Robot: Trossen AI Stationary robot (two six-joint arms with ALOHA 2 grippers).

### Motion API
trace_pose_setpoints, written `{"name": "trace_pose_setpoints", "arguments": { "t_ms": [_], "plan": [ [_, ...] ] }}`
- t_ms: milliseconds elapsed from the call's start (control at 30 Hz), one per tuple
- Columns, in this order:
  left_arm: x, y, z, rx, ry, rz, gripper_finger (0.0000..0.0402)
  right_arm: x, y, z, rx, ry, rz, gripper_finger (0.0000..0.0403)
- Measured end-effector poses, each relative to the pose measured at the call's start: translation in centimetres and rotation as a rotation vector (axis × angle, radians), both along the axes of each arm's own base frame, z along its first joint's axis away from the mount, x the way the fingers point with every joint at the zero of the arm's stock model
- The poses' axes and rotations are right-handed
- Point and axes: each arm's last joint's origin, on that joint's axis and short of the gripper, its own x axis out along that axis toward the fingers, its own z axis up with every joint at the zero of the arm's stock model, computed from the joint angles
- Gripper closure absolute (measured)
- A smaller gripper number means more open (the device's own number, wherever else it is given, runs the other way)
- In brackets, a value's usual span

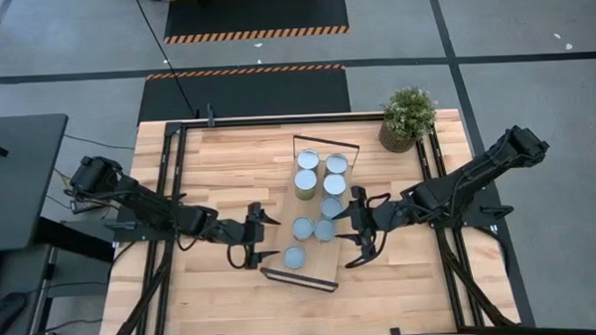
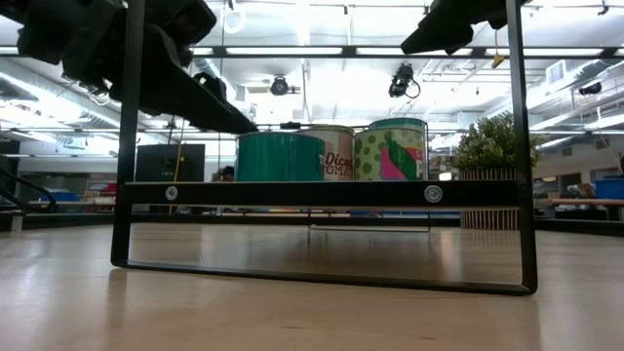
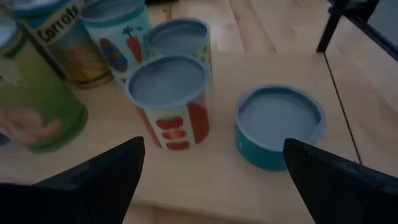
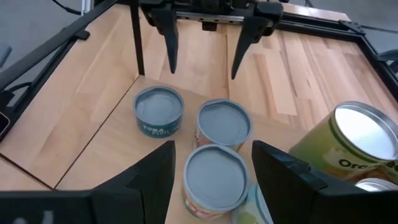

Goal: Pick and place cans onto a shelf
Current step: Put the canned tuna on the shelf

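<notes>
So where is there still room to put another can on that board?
The shelf has bare wood at its near end, beside the short teal can. The middle is crowded, with the left claw and right claw flanking it.

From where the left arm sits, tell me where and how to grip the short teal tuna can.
Grip the short teal can across its round side wall, coming in from the left at a low slant. It stands upright and squat on the shelf, with bare board on most sides and only the tomato can close by. The left gripper, jaws wide, probably spans it.
</notes>
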Motion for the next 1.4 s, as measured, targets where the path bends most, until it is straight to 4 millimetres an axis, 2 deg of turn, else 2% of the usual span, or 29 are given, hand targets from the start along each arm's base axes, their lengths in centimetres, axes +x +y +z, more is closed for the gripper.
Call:
{"name": "trace_pose_setpoints", "arguments": {
  "t_ms": [200,467,1267,1400],
  "plan": [
    [0.9,-0.2,0.3,0.033,-0.014,0.021,0.0013,0.0,0.0,0.0,0.000,-0.004,-0.001,0.0183],
    [2.5,-1.0,-0.6,0.034,0.027,-0.033,0.0013,0.1,0.0,0.1,0.003,-0.011,-0.002,0.0183],
    [2.6,-0.9,-0.6,0.062,0.033,-0.011,0.0013,0.1,0.0,0.1,0.001,-0.010,0.000,0.0183],
    [2.3,-0.8,-1.0,0.098,0.076,-0.021,0.0013,0.1,0.0,0.1,0.003,-0.010,-0.001,0.0183]
  ]
}}
